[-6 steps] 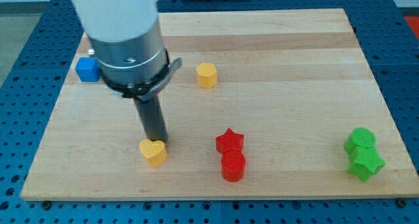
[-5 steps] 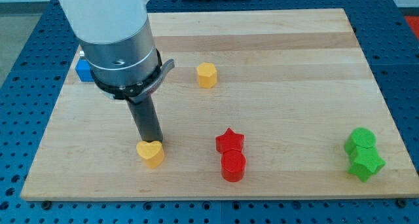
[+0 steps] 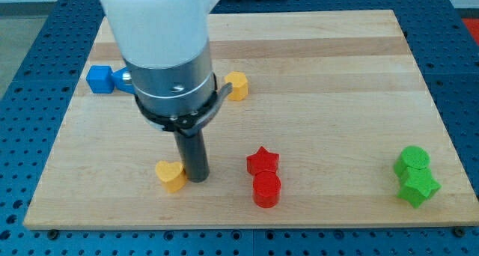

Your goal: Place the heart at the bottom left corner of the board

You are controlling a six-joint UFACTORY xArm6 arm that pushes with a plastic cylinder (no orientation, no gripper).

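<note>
The yellow heart [image 3: 170, 175] lies on the wooden board [image 3: 314, 54] near the view's bottom, left of centre. My tip [image 3: 197, 179] stands right against the heart's right side. The arm's wide grey body rises above the tip and hides the board behind it. The board's bottom left corner [image 3: 34, 220] lies well to the left of the heart.
A red star [image 3: 263, 161] and a red cylinder [image 3: 266, 189] sit together right of my tip. A yellow hexagon block [image 3: 237, 84] is partly hidden by the arm. A blue cube [image 3: 99, 79] is at the left edge. A green cylinder [image 3: 412, 160] and green star [image 3: 418, 187] are at the bottom right.
My tip moved from behind the heart round to its right side. The heart has barely shifted. The arm's body now covers part of the yellow hexagon and uncovers the blue cube.
</note>
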